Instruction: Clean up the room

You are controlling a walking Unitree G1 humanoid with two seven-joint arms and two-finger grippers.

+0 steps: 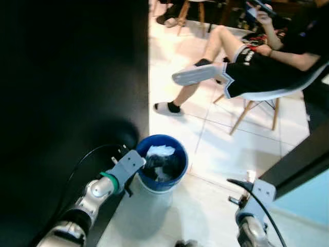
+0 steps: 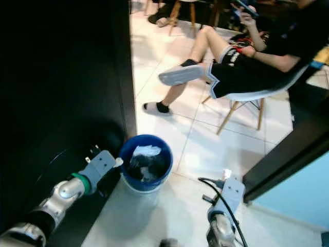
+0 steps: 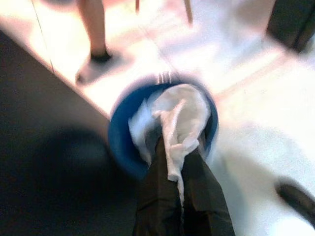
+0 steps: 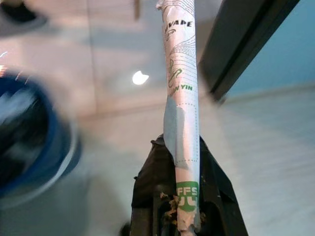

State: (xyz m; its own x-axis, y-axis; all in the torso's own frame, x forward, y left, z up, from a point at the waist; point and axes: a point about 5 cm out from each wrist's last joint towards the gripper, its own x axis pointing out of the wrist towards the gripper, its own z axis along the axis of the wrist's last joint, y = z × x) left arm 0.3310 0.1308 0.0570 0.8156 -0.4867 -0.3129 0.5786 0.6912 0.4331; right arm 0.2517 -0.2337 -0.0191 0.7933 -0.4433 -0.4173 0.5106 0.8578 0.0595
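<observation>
I'm holding white tissue (image 3: 179,132) pinched in the left gripper (image 3: 178,167) over the blue bin (image 1: 177,154); release squarely inside. The right gripper (image 4: 183,196) is clamping a flattened paper wrapper (image 4: 181,98), waiting beside it.

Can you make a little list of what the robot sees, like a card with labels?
place: tiled floor beside a dark wall
bin: blue, holding white and dark trash
left gripper: over the bin, shut on a white tissue
right gripper: off to the bin's right, shut on a flattened paper wrapper
person: sits on a white chair, legs crossed, holding a phone
</observation>
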